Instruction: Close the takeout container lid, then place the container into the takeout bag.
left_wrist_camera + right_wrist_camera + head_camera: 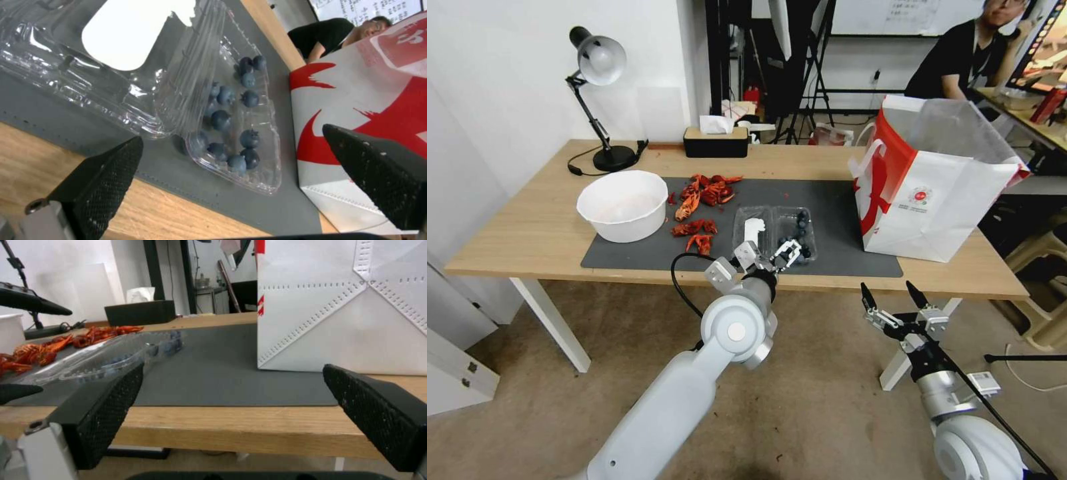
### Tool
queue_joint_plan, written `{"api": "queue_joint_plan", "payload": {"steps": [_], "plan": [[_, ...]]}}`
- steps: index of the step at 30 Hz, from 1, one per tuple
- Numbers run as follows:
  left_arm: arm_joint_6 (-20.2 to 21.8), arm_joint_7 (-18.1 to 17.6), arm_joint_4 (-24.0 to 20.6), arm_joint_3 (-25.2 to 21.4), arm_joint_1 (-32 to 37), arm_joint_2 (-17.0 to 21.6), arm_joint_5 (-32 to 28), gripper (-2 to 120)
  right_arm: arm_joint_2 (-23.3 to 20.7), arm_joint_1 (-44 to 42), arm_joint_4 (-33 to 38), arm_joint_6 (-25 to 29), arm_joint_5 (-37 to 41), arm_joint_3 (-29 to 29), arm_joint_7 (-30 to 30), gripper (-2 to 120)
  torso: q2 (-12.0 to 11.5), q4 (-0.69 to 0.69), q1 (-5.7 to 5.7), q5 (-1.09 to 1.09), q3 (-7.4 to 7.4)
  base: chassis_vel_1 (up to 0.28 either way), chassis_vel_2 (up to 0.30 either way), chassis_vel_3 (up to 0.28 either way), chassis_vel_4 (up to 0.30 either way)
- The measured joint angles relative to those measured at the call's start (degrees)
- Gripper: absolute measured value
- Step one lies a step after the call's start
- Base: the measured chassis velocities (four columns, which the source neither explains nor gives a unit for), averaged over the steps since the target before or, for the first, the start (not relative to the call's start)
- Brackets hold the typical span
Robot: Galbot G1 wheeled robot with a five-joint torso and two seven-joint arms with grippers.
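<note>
Clear, thin plastic is what worries me here: the takeout container is lying flat open on the grey mat, with the lid, white oblong label up, spread out beside the blueberry half, and it looks light and springy enough to skid or flex rather than fold. The left gripper is hovering at the container's near edge, fingers spread apart with nothing between them; in its wrist view the two black textured fingers are sitting on either side of the container's near corner, short of the plastic and not touching it, the hinge ridge running away roughly between them. My guess is that a push on the lid from this low angle could shove the whole container across the mat toward the crayfish pieces lying on its lid side, or tip the berry half and roll blueberries out. A hard pinch could also buckle the lid so it won't snap closed. The takeout bag is standing upright on the far side of the container from the crayfish, well apart from it, its mouth open; being paper, it may topple if the container catches its rim on the way in. The right gripper is waiting just in front of the table edge, nearer the bag than the container, fingers open and holding nothing.
</note>
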Motion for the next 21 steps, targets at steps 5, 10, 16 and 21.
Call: {"api": "queue_joint_plan", "payload": {"steps": [5, 10, 16, 21], "plan": [[-0.01, -0.36, 0.7, -0.14, -0.16, -0.18, 0.01, 100, -0.19, 0.21, -0.08, 0.02, 0.01, -0.07, 0.0, 100, 0.0, 0.0, 0.0, 0.0, 0.0, 0.0, 0.0, 0.0, 0.0], [-0.02, -0.52, 0.78, -0.29, -0.41, -0.02, -0.02, 100, -0.19, 0.07, -0.17, 0.12, 0.01, -0.07, -0.01, 100, 0.0, 0.0, 0.0, 0.0, 0.0, 0.0, 0.0, 0.0, 0.0], [-0.02, -0.63, 0.96, -0.47, -0.42, -0.02, -0.07, 100, -0.23, 0.02, -0.16, 0.15, 0.01, -0.06, 0.0, 100, 0.0, 0.0, 0.0, 0.0, 0.0, 0.0, 0.0, 0.0, 0.0], [-0.02, -0.63, 1.28, -0.77, -0.37, -0.14, -0.12, 100, -0.26, 0.09, -0.16, 0.21, 0.01, -0.06, 0.0, 100, 0.0, 0.0, 0.0, 0.0, 0.0, 0.0, 0.0, 0.0, 0.0]]}}
